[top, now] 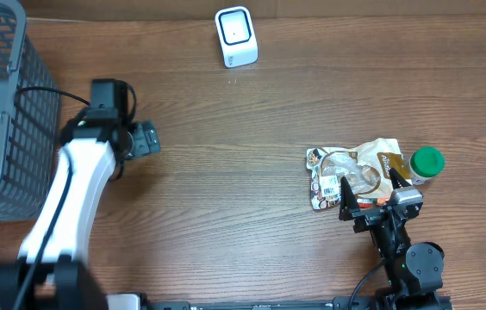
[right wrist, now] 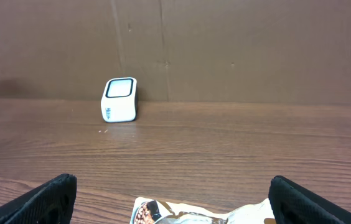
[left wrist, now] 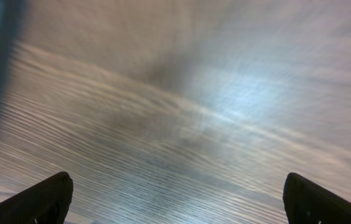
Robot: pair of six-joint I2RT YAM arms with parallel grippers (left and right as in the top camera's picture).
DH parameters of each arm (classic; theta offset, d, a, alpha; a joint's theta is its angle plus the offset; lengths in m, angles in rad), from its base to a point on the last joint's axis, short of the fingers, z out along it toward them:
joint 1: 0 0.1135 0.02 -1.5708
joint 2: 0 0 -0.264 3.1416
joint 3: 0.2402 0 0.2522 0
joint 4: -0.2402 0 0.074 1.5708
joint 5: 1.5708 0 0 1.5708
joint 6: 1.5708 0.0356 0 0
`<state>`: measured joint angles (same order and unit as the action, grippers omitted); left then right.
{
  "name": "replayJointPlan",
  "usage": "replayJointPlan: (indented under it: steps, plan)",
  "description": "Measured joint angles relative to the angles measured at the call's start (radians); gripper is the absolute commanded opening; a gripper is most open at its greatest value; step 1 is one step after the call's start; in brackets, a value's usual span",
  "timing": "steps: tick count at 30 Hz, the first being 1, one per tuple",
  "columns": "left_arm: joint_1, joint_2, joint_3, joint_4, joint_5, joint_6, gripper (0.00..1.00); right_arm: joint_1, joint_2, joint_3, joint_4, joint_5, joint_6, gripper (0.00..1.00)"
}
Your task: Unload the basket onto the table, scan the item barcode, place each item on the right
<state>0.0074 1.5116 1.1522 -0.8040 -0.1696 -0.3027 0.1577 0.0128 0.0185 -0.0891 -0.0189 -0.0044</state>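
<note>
A crumpled snack pouch [top: 351,172] with a white barcode label lies flat on the wooden table at the right. Its top edge shows at the bottom of the right wrist view [right wrist: 191,215]. My right gripper [top: 370,193] hovers at the pouch's near edge, open, with nothing between its fingers [right wrist: 46,199]. The white barcode scanner [top: 236,36] stands at the table's far edge, also seen ahead in the right wrist view [right wrist: 119,99]. My left gripper [top: 146,140] is far to the left over bare wood, open and empty, its fingertips [left wrist: 42,200] wide apart in a blurred view.
A grey wire basket [top: 2,103] stands at the left edge, close to the left arm. A bottle with a green cap [top: 425,165] stands right beside the pouch. A brown cardboard wall [right wrist: 225,43] backs the table behind the scanner.
</note>
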Motion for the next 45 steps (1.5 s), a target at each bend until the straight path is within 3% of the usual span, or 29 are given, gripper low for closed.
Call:
replayJointPlan:
  steps: [12,28,45]
  plan:
    - [0.000,-0.525,0.001,0.000,0.000,0.000,1.00,0.000,0.000,0.000,0.000,0.000,0.000,1.00]
    - [0.000,-0.655,-0.083,-0.010,0.000,0.000,1.00,0.000,0.000,0.000,0.000,0.000,0.000,1.00]
    - [0.000,-0.911,-0.422,-0.011,0.000,0.000,1.00,0.000,0.000,0.000,0.000,0.000,0.000,1.00]
